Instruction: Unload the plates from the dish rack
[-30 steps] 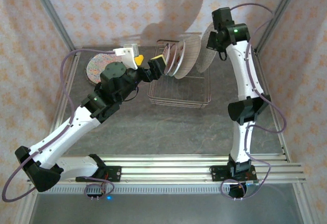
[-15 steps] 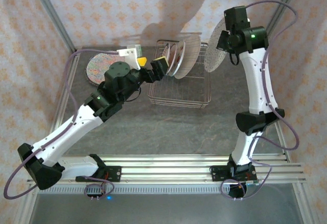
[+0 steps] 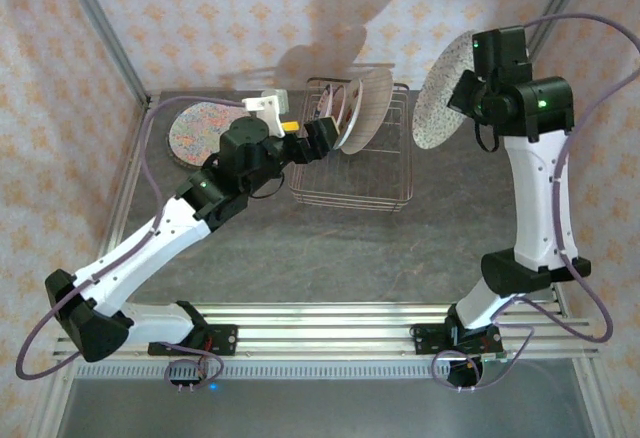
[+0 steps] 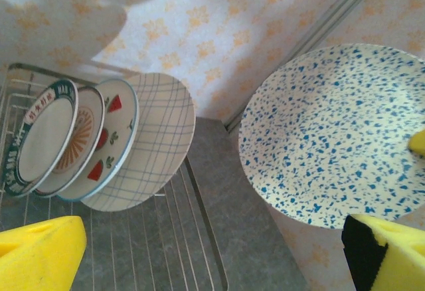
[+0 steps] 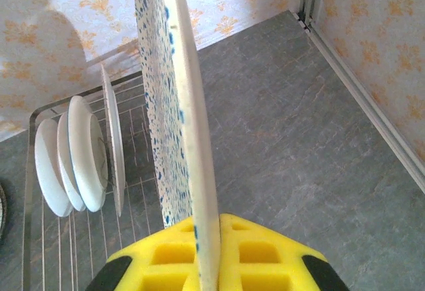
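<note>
Plates (image 3: 352,108) lean in the rack (image 3: 350,186), upper centre; your right hand (image 5: 207,254) clamps a speckled plate (image 3: 436,98), left hand (image 3: 306,136) spread wide.

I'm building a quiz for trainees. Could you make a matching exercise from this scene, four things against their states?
Things:
1 blue-speckled plate
2 plaid plate
3 pink plate
4 left gripper

States:
a open
b flat on the table
c held in the air
d standing in the rack

Pairs: 1-c, 2-d, 3-b, 4-a
</note>
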Controlling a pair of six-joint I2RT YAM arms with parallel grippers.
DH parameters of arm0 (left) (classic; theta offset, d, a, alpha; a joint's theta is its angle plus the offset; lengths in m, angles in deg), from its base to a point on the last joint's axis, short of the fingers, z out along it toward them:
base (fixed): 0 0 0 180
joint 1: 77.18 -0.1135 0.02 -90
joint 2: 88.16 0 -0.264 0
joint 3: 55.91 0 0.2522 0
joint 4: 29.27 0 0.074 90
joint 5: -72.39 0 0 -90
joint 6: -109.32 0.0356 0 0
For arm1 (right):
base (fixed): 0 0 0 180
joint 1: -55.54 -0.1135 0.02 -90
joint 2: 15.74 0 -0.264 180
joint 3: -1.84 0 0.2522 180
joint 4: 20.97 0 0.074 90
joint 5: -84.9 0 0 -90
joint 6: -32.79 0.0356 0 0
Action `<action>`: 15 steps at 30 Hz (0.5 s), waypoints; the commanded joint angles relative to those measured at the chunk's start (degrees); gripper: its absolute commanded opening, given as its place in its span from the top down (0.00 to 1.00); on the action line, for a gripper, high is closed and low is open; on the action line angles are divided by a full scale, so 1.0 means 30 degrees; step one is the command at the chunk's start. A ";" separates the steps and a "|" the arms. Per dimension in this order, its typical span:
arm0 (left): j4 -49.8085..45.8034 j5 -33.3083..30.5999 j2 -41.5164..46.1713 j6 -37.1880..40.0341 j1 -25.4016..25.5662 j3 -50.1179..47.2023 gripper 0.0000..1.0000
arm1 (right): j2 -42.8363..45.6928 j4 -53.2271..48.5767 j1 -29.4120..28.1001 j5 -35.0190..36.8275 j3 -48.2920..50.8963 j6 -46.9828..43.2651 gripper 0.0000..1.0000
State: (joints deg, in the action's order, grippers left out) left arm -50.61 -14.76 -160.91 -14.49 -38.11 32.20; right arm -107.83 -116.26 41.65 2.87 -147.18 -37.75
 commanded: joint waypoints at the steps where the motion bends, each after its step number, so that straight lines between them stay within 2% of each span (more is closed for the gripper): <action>1: -0.1451 0.1089 -0.0630 -0.1464 0.0102 0.0921 0.01 | 0.1214 0.0227 -0.0026 0.0095 0.0462 0.1166 1.00; 5: -0.1877 0.2329 -0.1261 -0.2868 -0.0055 0.0977 0.01 | 0.2468 0.0541 -0.0013 -0.0439 0.1717 0.1995 1.00; 15: -0.1033 0.7103 -0.3026 -0.7415 -0.1190 0.0491 0.04 | 0.5346 0.1494 0.0016 -0.2376 0.4978 0.3948 1.00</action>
State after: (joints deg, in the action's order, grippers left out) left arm -54.39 0.52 -168.93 -31.03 -40.91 33.47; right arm -94.72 -116.09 41.69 -2.31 -133.78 -29.62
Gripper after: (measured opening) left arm 0.963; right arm 0.068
